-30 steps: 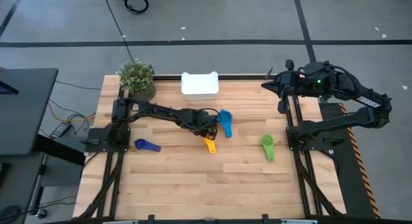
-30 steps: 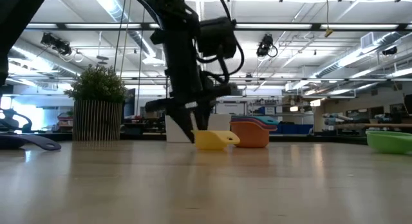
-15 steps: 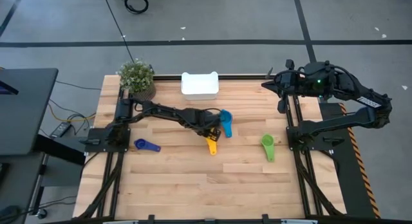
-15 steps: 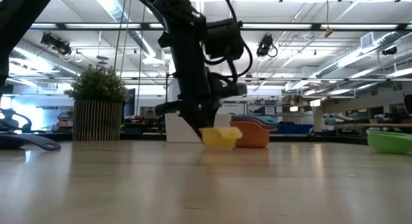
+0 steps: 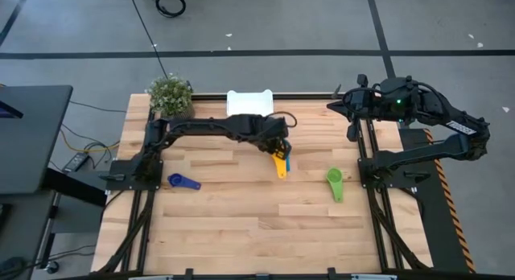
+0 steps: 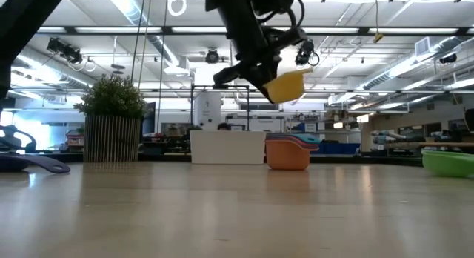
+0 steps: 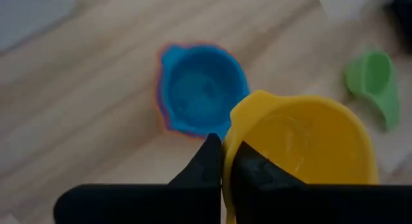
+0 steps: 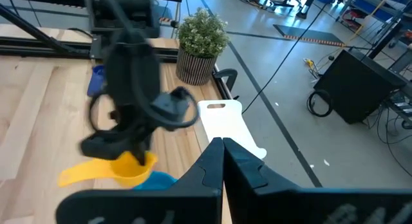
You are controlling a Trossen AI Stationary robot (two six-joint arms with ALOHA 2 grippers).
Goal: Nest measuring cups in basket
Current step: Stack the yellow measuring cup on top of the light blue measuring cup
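A yellow measuring cup [image 6: 285, 85] hangs high over the table, and my left gripper [image 7: 225, 153] is shut on it. Just below it, a blue cup [image 7: 203, 89] sits nested in an orange one [image 6: 287, 157] on the table. A green cup [image 5: 335, 183] lies toward the right and a dark blue cup [image 5: 183, 182] near the left. The white basket [image 5: 250, 99] stands at the far edge, partly under my left arm. My right gripper [image 8: 219, 150] is shut on nothing, raised at the table's far right. My left gripper pinches the yellow cup's bowl wall at the rim [image 7: 226, 147], one finger inside the bowl and one outside. The fingers slant down from the far left. The cup hangs lifted clear and tilted, its handle [image 5: 281, 171] pointing toward the near edge.
A potted plant [image 5: 170, 95] stands at the far left corner beside the basket. The near half of the wooden table [image 5: 265, 232] is bare board.
My left gripper has taken hold of the yellow cup and risen, moving toward the far edge and a little to the right. The cup has come off the table and now hangs tilted over the blue and orange cups.
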